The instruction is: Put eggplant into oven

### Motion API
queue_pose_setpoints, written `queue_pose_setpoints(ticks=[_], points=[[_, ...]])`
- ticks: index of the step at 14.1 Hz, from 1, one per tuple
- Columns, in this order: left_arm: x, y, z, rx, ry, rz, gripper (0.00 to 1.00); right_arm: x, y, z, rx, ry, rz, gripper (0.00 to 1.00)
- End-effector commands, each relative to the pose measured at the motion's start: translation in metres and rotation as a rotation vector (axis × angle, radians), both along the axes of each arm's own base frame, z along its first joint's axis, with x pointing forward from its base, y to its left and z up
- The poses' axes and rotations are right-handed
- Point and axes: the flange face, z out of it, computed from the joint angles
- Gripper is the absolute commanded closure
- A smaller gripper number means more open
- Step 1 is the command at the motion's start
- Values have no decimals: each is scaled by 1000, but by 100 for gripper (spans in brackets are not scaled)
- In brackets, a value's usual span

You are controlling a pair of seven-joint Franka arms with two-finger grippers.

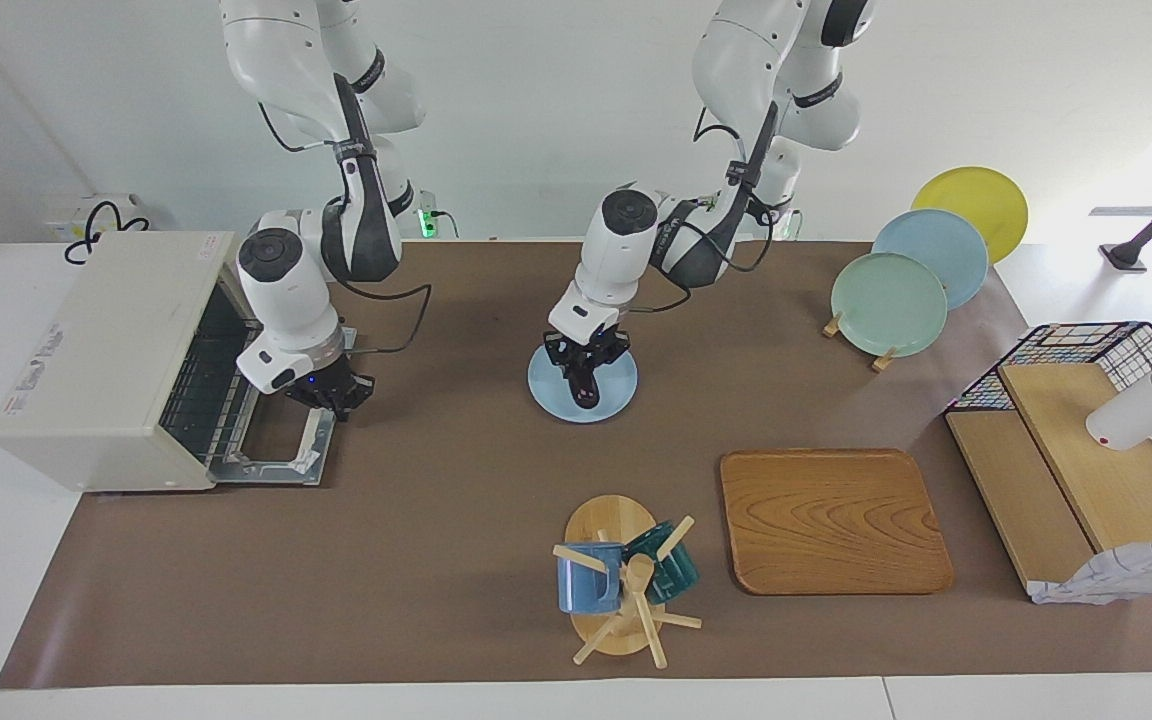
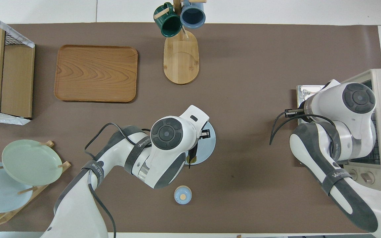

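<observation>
The dark eggplant (image 1: 585, 388) lies on a light blue plate (image 1: 618, 397) in the middle of the table. My left gripper (image 1: 586, 372) is down on it. In the overhead view my left hand covers most of the eggplant (image 2: 192, 154), and only its end nearer the robots shows on the plate (image 2: 209, 145). The cream-white oven (image 1: 106, 360) stands at the right arm's end of the table. Its door (image 1: 271, 445) is folded down flat and the wire rack shows inside. My right gripper (image 1: 334, 395) is low over the door's outer edge, near the middle of that edge.
A mug tree (image 1: 626, 590) with a blue and a green mug, and a wooden tray (image 1: 831, 520), stand farther from the robots than the plate. A plate rack (image 1: 891, 300) and a wire basket with wooden boards (image 1: 1086, 450) are at the left arm's end. A small blue lid (image 2: 183, 195) lies nearer the robots.
</observation>
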Motion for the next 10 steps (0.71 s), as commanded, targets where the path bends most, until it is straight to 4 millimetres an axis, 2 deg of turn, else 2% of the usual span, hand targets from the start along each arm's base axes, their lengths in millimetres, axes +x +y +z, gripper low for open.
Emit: queue_pose_setpoints(ticks=[1,3,4,5,6,7,9,10], points=[[2,4,0,-5,-5,-4,30,5,21,18,12,7,-6,100],[3,5,2,-5,-6,-1,4,14,29,38,9,17,-3,100],[4,6,3,-5,-5,1,0,16,37,43,10,8,9,100],[5,9,6,0,0,2,0,16,41,46,11,2,15,54],[10,15,13,5,4,1,0,17,46,52,11,-7,22,24],[24,30,26,5,2,8,0,18,55,57,12,-16,41,17],[45,54,55,3,0,22,0,22,78,75,13,-9,94,16],[62,71,70,9,12,37,0,25,106,92,44,2,102,16]])
